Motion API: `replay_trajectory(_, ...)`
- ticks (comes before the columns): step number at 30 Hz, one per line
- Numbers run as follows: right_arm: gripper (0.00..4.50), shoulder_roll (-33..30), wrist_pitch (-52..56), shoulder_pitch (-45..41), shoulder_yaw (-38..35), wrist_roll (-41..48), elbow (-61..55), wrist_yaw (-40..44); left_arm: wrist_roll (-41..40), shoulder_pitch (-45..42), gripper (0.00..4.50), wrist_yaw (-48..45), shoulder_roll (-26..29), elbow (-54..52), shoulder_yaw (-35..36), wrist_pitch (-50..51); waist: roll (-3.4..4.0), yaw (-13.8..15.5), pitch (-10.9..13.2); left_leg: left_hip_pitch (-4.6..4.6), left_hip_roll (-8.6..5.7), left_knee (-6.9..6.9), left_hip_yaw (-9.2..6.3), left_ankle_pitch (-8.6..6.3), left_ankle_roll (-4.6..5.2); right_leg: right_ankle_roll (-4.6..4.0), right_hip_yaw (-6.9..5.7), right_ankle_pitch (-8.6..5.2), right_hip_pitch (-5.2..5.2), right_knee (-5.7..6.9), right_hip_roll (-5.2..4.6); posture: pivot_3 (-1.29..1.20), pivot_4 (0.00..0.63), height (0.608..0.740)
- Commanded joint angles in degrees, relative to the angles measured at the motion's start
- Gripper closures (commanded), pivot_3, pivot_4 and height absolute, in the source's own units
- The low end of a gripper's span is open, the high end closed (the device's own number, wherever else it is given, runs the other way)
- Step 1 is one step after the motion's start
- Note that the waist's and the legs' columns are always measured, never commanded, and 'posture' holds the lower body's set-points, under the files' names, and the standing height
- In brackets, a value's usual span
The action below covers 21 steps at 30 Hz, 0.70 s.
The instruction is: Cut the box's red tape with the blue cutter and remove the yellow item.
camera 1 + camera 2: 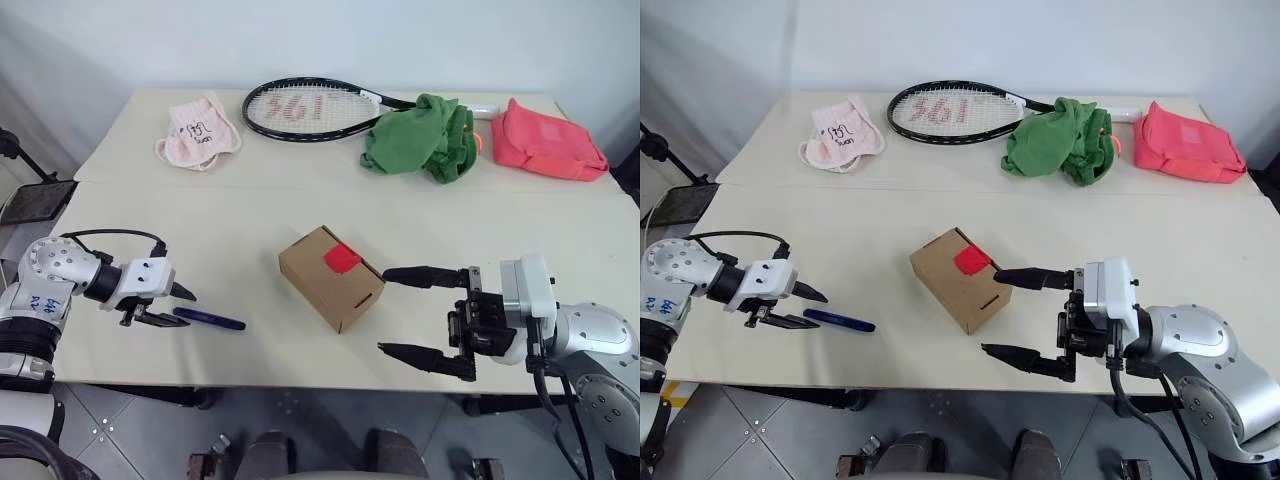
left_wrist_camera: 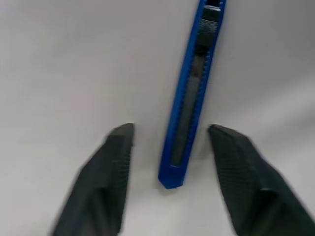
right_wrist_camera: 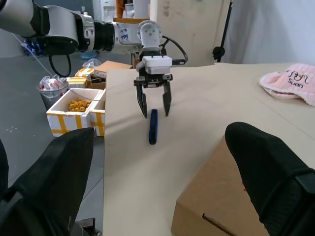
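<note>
Blue cutter straddled for pickup near the tabletop's left front edge

The slim dark-blue utility cutter is bracketed, untouched, by the left gripper's parted fingers; the red-taped brown cardboard box sits mid-table, beside the wide-open right gripper, presumably for steadying.

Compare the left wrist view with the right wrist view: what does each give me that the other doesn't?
Left wrist: the blue cutter close up, its near end lying between the left gripper's two spread fingers, apart from both. Right wrist: the box corner between the open right gripper's fingers, a pink cloth, and white crates beside the table. Both: the cutter flat on the table, left gripper straddling it.
</note>
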Motion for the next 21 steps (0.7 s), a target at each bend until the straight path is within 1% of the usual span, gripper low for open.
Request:
replay_trajectory(1, 0.0, -0.5, -0.9, 0.2, -1.4, 1.0, -2.1, -0.4, 2.5, 2.4, 3.11, -3.0, -0.3, 1.9, -1.7, -0.5, 0.03, 0.0, 0.0, 0.0, 0.0, 0.01, 0.01, 0.0, 0.0, 0.0, 0.01, 0.0, 0.0, 0.0, 0.0, 0.0, 0.15, 0.74)
replay_trajectory(4, 0.0, -0.5, -1.1, 0.5, -1.4, 0.8, -2.0, -0.4, 1.7, 3.2, 3.98, -3.0, -0.2, 1.0, -1.3, -0.9, 0.08, 0.0, 0.0, 0.0, 0.0, 0.03, 0.01, 0.0, 0.01, 0.0, 0.02, 0.0, 0.01, 0.0, 0.0, 0.0, 0.15, 0.74)
replay_trajectory(5, 0.0, -0.4, -1.2, 0.6, -1.4, 0.7, -2.0, -0.5, 1.5, 3.5, 4.11, -2.9, -0.3, 0.5, -1.1, -0.8, 0.08, 0.0, 0.0, 0.0, 0.0, 0.03, 0.01, 0.0, 0.01, 0.0, 0.02, 0.0, 0.01, 0.0, 0.0, 0.0, 0.15, 0.74)
replay_trajectory(9, 0.0, -0.5, -1.7, 1.3, -1.6, 0.1, -1.4, -0.3, -0.3, 4.8, 4.11, -2.1, -0.9, -4.8, 0.4, 1.3, 0.07, 0.0, 0.0, -0.01, 0.0, 0.03, 0.02, -0.01, 0.01, 0.0, 0.02, 0.0, 0.01, -0.01, 0.0, 0.0, 0.15, 0.74)
replay_trajectory(11, 0.0, -0.8, -1.9, 2.0, -2.3, -0.3, -1.3, -0.3, -1.4, 5.7, 4.11, -1.3, -1.2, -11.5, 0.8, 5.3, 0.07, 0.1, 0.0, -0.04, 0.0, 0.03, 0.02, -0.02, 0.03, 0.0, 0.02, 0.0, 0.01, -0.03, 0.0, 0.0, 0.15, 0.74)
replay_trajectory(14, 0.0, -2.3, -1.8, 4.9, -5.6, -0.4, -1.1, 0.1, -1.8, 8.1, 4.11, 0.3, -1.2, -26.6, -0.2, 14.8, 0.02, 0.5, 0.0, -0.14, -0.02, 0.08, -0.03, -0.08, 0.09, 0.02, -0.02, 0.02, 0.0, -0.07, -0.03, 0.0, 0.15, 0.74)
replay_trajectory(17, 0.0, -4.4, -1.4, 9.5, -10.2, -0.1, -0.8, 1.2, -1.8, 10.1, 4.11, 1.2, -1.6, -42.7, -2.9, 29.0, -0.13, 0.5, 0.1, -0.29, -0.01, 0.37, -0.03, -0.29, 0.15, 0.06, -0.06, 0.04, 0.01, -0.11, -0.03, 0.0, 0.15, 0.74)
replay_trajectory(21, 0.0, -6.5, -1.2, 17.1, -16.2, -0.6, -0.9, 3.9, 0.0, 9.7, 4.11, 5.2, -4.0, -55.8, -7.3, 46.0, -0.35, 0.3, 0.2, -0.33, 0.05, 0.53, -0.01, -0.37, 0.14, 0.06, -0.07, 0.03, 0.02, -0.14, 0.01, 0.0, 0.15, 0.74)
